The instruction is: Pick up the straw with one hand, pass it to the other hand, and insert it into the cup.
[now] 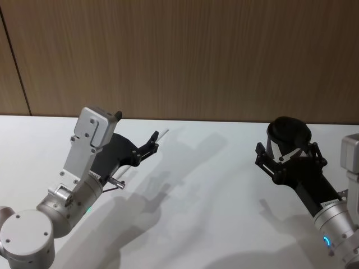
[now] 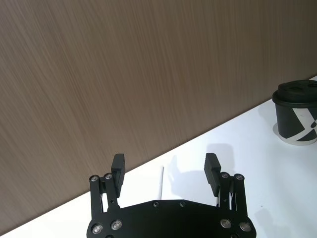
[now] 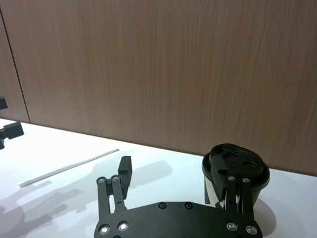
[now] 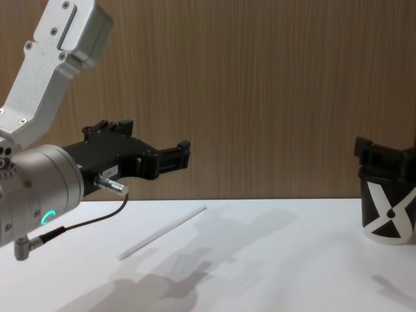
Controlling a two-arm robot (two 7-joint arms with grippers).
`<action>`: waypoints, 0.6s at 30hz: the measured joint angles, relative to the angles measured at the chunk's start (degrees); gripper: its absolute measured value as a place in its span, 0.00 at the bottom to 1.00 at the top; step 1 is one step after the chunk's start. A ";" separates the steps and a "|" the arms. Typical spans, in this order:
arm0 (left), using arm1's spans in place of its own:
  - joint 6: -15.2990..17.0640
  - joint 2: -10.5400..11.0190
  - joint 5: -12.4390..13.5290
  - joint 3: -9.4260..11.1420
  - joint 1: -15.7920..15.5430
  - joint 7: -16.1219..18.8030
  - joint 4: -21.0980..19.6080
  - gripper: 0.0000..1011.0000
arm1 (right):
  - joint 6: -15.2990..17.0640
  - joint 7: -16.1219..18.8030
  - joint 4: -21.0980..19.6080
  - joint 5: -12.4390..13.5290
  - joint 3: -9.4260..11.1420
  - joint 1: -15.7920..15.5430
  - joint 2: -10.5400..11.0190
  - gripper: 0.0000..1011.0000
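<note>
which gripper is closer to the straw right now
Left. The left gripper hangs over the straw, jaws open; the right gripper is far across the table by the cup.

Right hand (image 3: pixel 171 168) spread wide, one finger overlapping the cup (image 3: pixel 238 159).

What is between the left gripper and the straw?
Nothing visible. The open left gripper hangs above the straw, which lies flat on the table with only air between.
</note>
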 joint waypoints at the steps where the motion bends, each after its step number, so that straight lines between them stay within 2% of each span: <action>1: 0.00 0.00 0.00 0.00 0.00 0.00 0.00 0.99 | 0.00 0.00 0.00 0.00 0.00 0.00 0.00 0.99; 18: 0.00 0.00 0.00 0.00 0.00 0.00 0.00 0.99 | 0.00 0.00 0.00 0.00 0.00 0.00 0.00 0.99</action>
